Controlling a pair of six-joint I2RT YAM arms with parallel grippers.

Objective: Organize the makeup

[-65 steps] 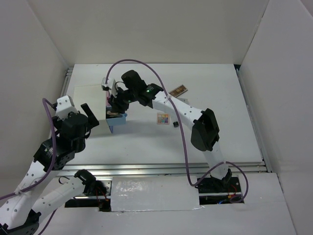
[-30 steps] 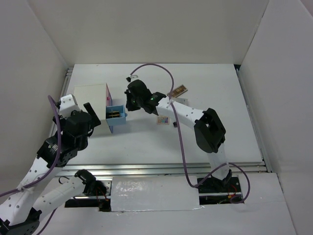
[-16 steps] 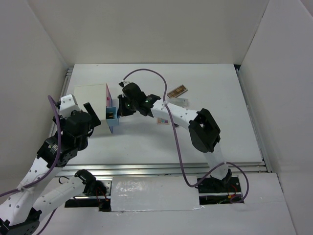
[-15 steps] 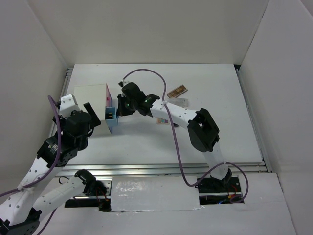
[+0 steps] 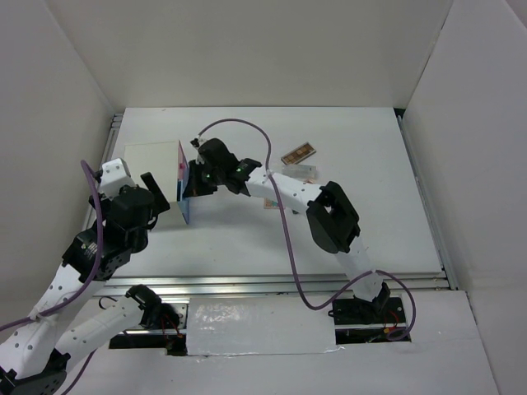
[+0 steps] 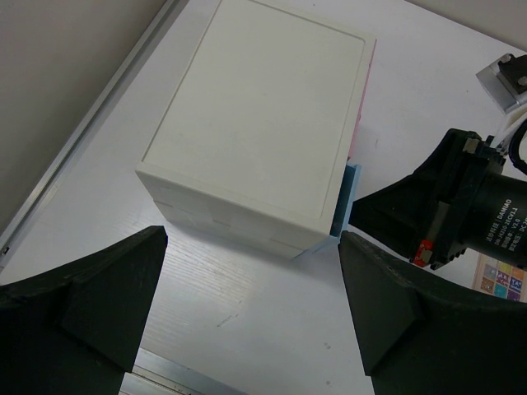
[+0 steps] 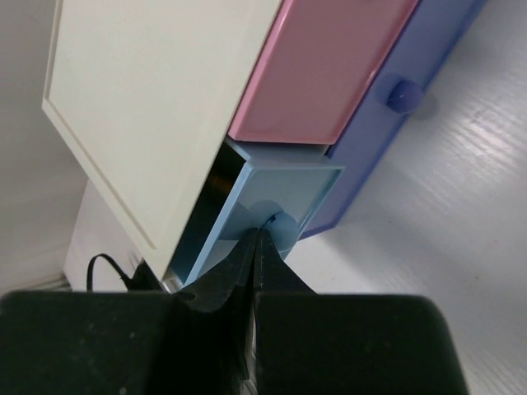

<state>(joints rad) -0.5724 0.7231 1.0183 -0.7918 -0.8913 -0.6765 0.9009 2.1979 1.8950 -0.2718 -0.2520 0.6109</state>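
The right gripper (image 7: 257, 239) has its fingers pressed together, tips against the round knob (image 7: 281, 227) of the light-blue drawer (image 7: 284, 183). That drawer stands slightly out of the white box (image 6: 255, 132). The left gripper (image 6: 251, 247) hangs by the box's near corner, fingers wide apart, holding nothing. Right of the box on the table (image 5: 370, 214), the brown palette (image 5: 298, 153) lies flat, its long axis running from near-left to far-right. The clear case (image 5: 302, 171) sits just beside it. The multicoloured palette (image 6: 502, 276) shows only at the edge of the left wrist view, probably lying flat.
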